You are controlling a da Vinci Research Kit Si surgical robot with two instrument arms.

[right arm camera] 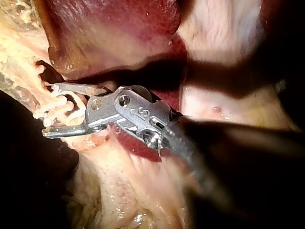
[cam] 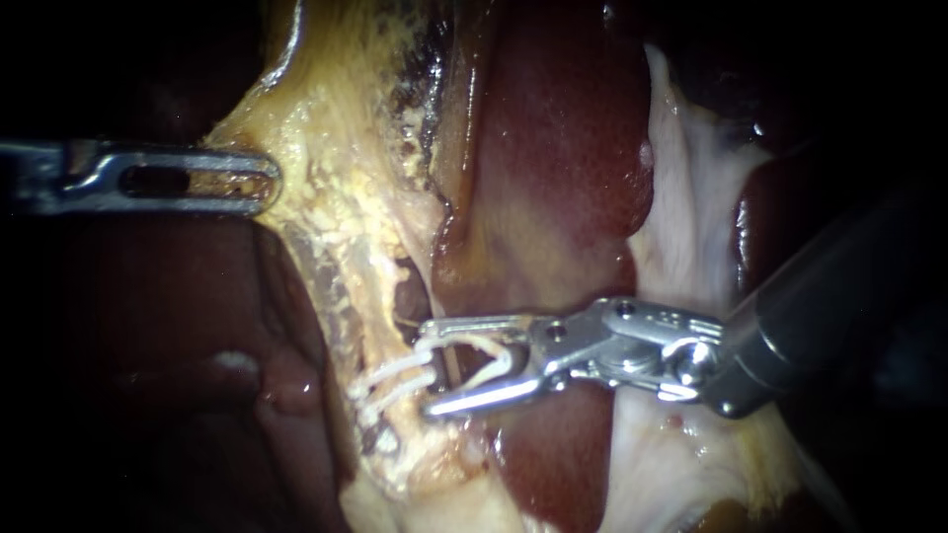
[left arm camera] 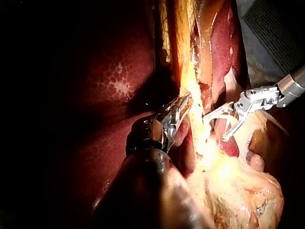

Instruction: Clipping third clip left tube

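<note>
**Third clip loaded and at the left tube, not yet closed**

The right tool (cam: 427, 368) reaches in from the right with its jaws spread wide. A loaded clip (cam: 499, 357), white and open, sits between them and touches both. The jaw tips lie at the side of the left tube (cam: 348, 316), a pale band running down through yellow fatty tissue (cam: 336, 128) beside the liver (cam: 563, 148). Two placed clips (cam: 390, 380) already cross the tube, just beside the tips. The left tool (cam: 259, 183) is well apart, higher up, its jaws narrow and clamped on the edge of the fatty tissue, seemingly holding it taut.

The step in hand looks like positioning. Next, the right tool likely has to advance until the tube sits fully inside the clip, clear of the placed pair, before squeezing.

The endoscope view separates the loaded clip from the placed ones. In the right wrist view they merge into one white tangle between the jaws, though both jaws show clearly. Only the left wrist view shows the left tool's grip edge-on, and how the tissue band stretches between the tools.
</note>
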